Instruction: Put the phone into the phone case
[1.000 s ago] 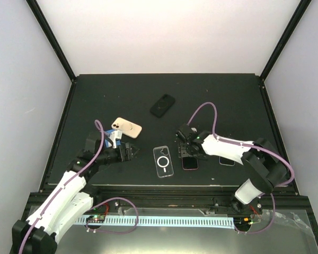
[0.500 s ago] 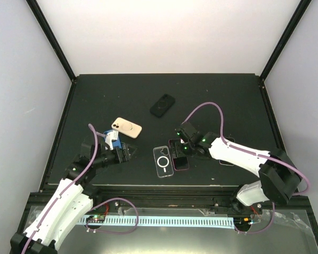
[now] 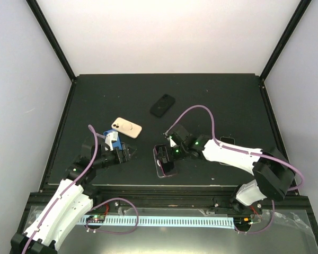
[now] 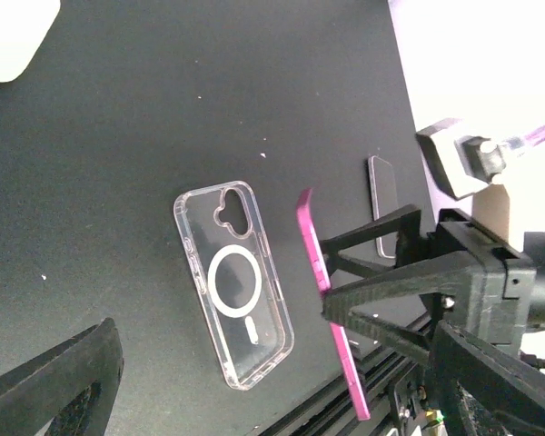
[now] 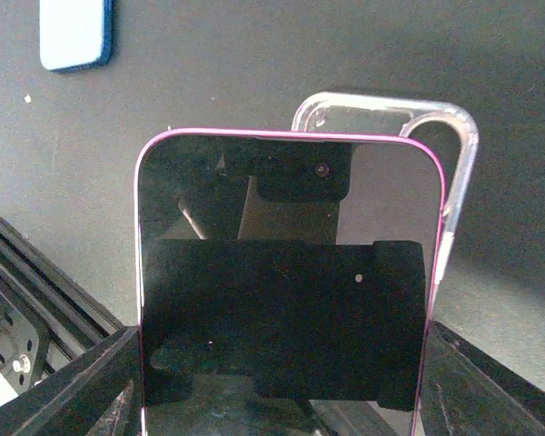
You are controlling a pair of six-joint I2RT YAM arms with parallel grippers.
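Note:
My right gripper (image 3: 172,152) is shut on the pink-edged phone (image 3: 165,160), gripping its long sides. In the right wrist view the phone (image 5: 291,282) fills the space between my fingers (image 5: 64,391), with its dark screen facing the camera. The clear phone case (image 4: 234,300), with a white ring, lies flat on the black table. The left wrist view shows the phone (image 4: 331,300) edge-on, raised and tilted just right of the case, apart from it. The case's rim (image 5: 454,163) shows behind the phone's top. My left gripper (image 3: 130,153) is open and empty, just left of the case.
A gold phone case (image 3: 127,127) and a blue item (image 3: 110,136) lie behind the left gripper. A black case (image 3: 162,105) lies further back. A dark phone (image 4: 381,204) lies right of the clear case. The table's front rail (image 3: 164,186) is close below the case.
My right gripper has carried the pink phone left, from the table right of the clear case to over the case. The left arm has hardly moved.

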